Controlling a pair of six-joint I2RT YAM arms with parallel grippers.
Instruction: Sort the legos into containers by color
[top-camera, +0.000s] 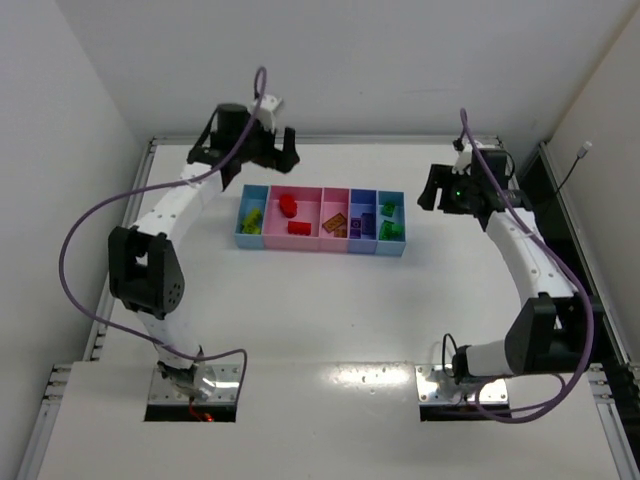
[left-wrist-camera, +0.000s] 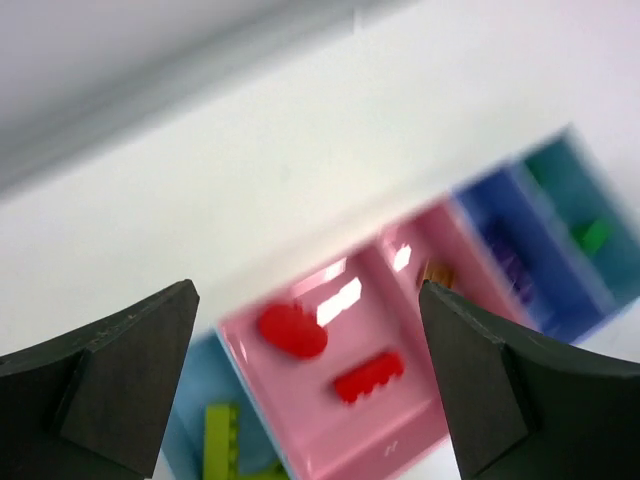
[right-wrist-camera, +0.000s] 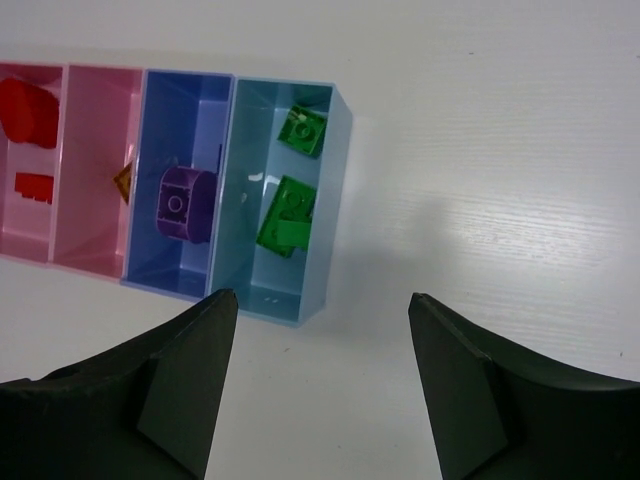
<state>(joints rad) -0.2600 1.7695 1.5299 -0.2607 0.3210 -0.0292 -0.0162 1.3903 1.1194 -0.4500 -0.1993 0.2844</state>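
The left gripper (left-wrist-camera: 305, 295) is seen with its jaws spread wide and nothing between them: it is released and empty. The right gripper (right-wrist-camera: 320, 300) is also parted, and no brick is held by it.

Below the left gripper the red legos (left-wrist-camera: 292, 330) are found in the wide pink compartment, with the yellow-green legos (left-wrist-camera: 220, 440) in the light blue one beside it. This wrist view is blurred, so the number of pieces there cannot be given with confidence. To the left of the right gripper the green legos (right-wrist-camera: 287, 215) lie in the light blue end compartment. The purple round piece (right-wrist-camera: 183, 203) is in the blue-violet one next to it, and an orange lego (right-wrist-camera: 122, 180) in the narrow pink one beyond.

The containers (top-camera: 290, 243) are set as one joined row on the table (top-camera: 330, 320), the long axis running from left to right between the two arms. The left end is nearer to the left gripper, which is held above the far side of that end. The right end is nearer to the right gripper, which is placed just beside it. No loose lego is seen on the table in the top view, so the sorting is judged to be probably finished.
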